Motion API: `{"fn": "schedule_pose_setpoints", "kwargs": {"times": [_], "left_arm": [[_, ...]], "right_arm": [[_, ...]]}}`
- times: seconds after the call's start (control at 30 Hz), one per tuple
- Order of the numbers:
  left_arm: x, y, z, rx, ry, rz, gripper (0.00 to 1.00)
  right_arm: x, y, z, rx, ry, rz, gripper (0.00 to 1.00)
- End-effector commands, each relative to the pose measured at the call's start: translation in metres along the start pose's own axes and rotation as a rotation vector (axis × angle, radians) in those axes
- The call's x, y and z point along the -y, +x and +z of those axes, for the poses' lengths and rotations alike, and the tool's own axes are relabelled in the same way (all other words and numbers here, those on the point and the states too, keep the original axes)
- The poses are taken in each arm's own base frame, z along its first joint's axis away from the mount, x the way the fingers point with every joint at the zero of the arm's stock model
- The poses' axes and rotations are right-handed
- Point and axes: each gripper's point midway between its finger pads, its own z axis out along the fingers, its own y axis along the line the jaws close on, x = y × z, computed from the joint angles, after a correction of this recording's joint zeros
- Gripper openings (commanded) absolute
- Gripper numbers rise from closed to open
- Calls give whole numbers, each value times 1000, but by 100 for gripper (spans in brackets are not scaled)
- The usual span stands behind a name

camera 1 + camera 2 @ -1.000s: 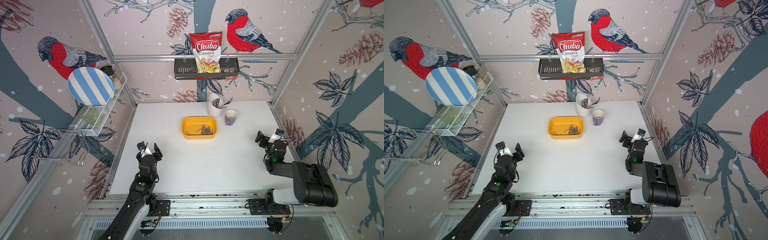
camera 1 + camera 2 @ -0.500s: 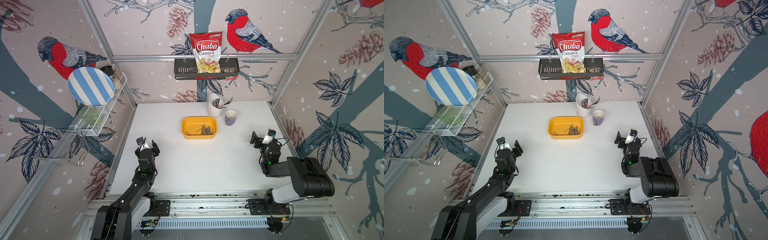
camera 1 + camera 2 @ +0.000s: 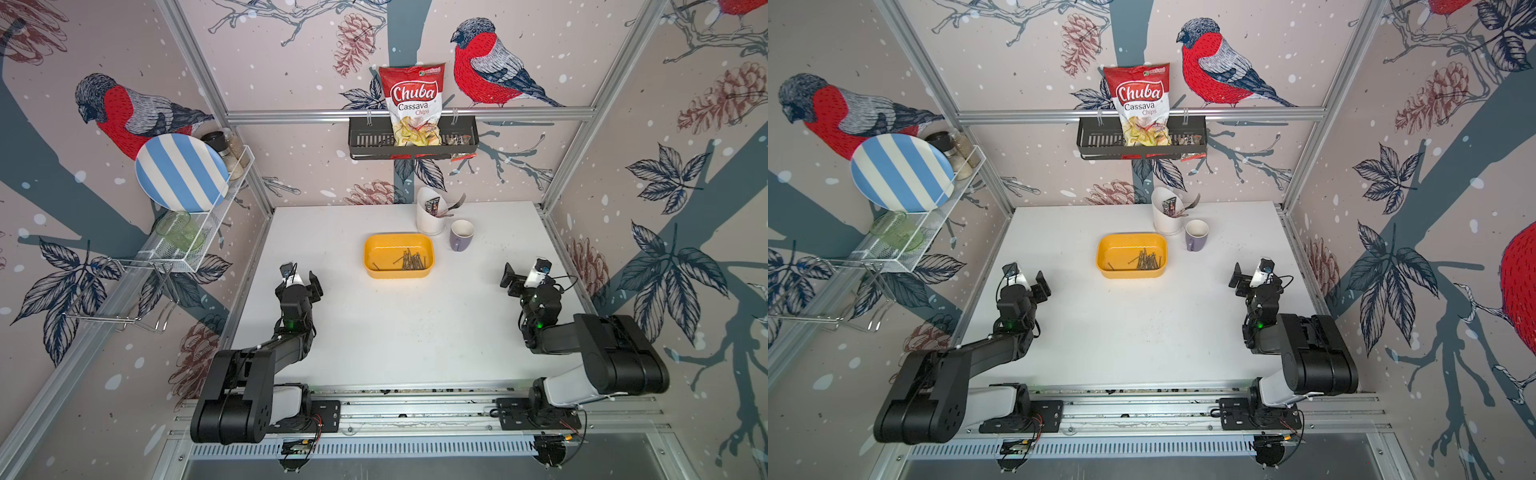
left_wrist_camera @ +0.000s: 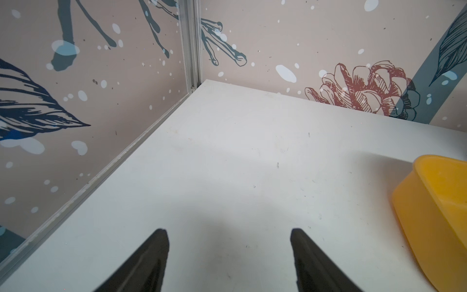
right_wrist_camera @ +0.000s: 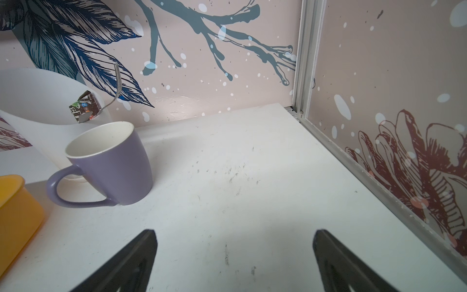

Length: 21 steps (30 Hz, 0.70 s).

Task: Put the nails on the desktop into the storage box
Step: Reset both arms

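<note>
left end effector [image 4: 228, 231] — spread, empty | right end effector [image 5: 235, 231] — spread, empty | nails [image 3: 409, 262] inside storage box [image 3: 398, 274]

Purple mug [image 5: 111, 161] beside white holder [image 5: 32, 96], storage box [image 5: 17, 215] corner, spread hand [image 5: 235, 231] over desktop [image 5: 252, 151]

The table [image 3: 395, 332] is presenting as smooth matt white and is carrying fine dark scuffs. The storage box [image 3: 368, 257] is appearing as smooth yellow-orange plastic with a soft sheen. The nails [image 3: 409, 262] are reading as dark-grey metal. The mug [image 5: 121, 174] is showing a matt purple outside and a white inside. The cutlery holder [image 5: 32, 101] is looking like smooth white plastic. The fork [image 5: 117, 83] is gleaming as polished metal. The frame rail [image 4: 192, 50] is showing pale, dull aluminium. The chips bag [image 3: 413, 104] is looking glossy. The left pincer [image 4: 228, 231] and right pincer [image 5: 235, 231] are showing matt black fingers.
</note>
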Motion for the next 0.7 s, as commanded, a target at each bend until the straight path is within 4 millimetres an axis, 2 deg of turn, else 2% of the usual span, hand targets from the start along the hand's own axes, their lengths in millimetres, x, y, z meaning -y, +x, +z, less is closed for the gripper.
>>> {"fn": "schedule_pose_setpoints", "kwargs": {"times": [0.0, 0.1, 0.2, 0.3, 0.4, 0.53, 0.6, 0.67], "left_arm": [[15, -20, 8, 68, 68, 15, 78], [22, -22, 14, 66, 99, 54, 79], [24, -22, 8, 125, 124, 64, 80], [23, -12, 2, 151, 135, 63, 80], [25, -4, 11, 101, 136, 78, 82], [27, -7, 14, 110, 138, 81, 84], [26, -5, 15, 98, 134, 83, 87], [27, -5, 14, 101, 135, 84, 95]], "right_arm": [[1, -4, 1, 11, 3, -5, 100], [1, -4, 1, 11, 2, -5, 100], [1, -4, 1, 11, 1, -4, 100], [1, -4, 1, 10, 2, -4, 100], [1, -4, 1, 10, 1, -2, 100], [1, -3, 1, 9, 1, -3, 100], [1, -4, 2, 10, 1, -3, 100], [1, -4, 2, 9, 0, -3, 100]]}}
